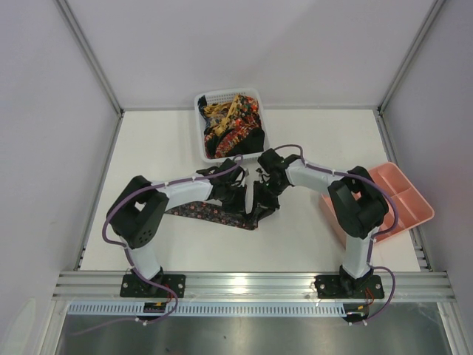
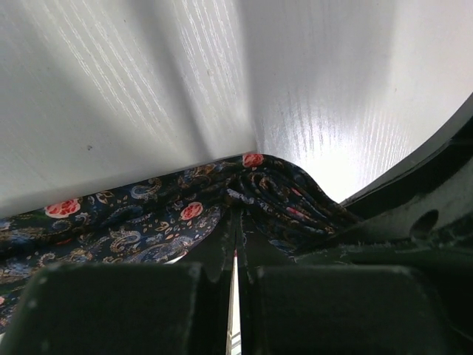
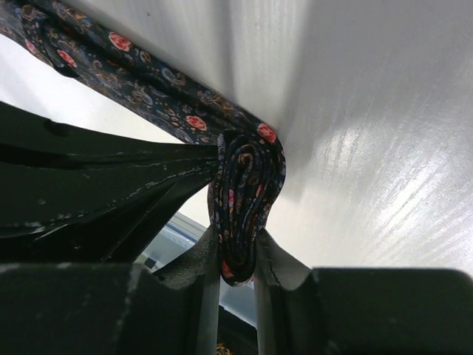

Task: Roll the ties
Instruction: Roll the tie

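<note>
Centrally, the right claw [image 3: 238, 242] clamped the rolled end of the tie [image 3: 247, 174], its loose length running left along the bench [image 1: 148, 140] through the left claw [image 2: 236, 222], pinched shut on it.

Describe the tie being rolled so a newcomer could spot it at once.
On the white table, look just in front of the white mesh basket. The tie lies flat there, trailing toward the left arm, one end wound into a small roll pinched by the right gripper. Unlike the red-orange ties heaped in the basket, it is navy paisley with red flowers.
</note>
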You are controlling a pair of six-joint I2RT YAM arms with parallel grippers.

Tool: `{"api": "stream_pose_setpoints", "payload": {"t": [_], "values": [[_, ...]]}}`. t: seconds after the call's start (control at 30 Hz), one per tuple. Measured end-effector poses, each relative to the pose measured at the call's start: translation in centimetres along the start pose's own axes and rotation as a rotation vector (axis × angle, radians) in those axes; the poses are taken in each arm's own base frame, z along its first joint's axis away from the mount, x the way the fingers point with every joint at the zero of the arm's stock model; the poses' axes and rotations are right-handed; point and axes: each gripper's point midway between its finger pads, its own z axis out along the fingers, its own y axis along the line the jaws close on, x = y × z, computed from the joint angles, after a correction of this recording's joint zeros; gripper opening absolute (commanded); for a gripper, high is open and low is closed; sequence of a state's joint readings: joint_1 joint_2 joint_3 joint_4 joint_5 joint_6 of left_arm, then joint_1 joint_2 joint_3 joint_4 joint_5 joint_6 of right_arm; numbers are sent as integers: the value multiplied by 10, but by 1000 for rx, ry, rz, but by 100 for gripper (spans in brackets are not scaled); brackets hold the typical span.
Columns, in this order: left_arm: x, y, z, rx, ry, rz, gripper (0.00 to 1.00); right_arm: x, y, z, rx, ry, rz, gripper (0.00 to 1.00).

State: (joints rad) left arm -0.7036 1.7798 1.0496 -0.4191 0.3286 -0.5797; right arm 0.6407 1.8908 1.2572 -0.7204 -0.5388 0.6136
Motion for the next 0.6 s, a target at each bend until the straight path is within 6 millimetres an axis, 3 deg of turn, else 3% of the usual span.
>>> {"api": "stream_pose_setpoints", "payload": {"t": [0.17, 0.4, 0.6], "values": [[-3, 4, -1, -7, -5, -10, 1, -2, 8, -1, -10, -2, -19, 37], [-5, 16, -2, -35, -11, -33, 1, -7, 28, -6, -45, -18, -59, 39], [-5, 22, -4, -64, -16, -39, 0, -8, 30, -2, -43, -7, -60, 44]]}}
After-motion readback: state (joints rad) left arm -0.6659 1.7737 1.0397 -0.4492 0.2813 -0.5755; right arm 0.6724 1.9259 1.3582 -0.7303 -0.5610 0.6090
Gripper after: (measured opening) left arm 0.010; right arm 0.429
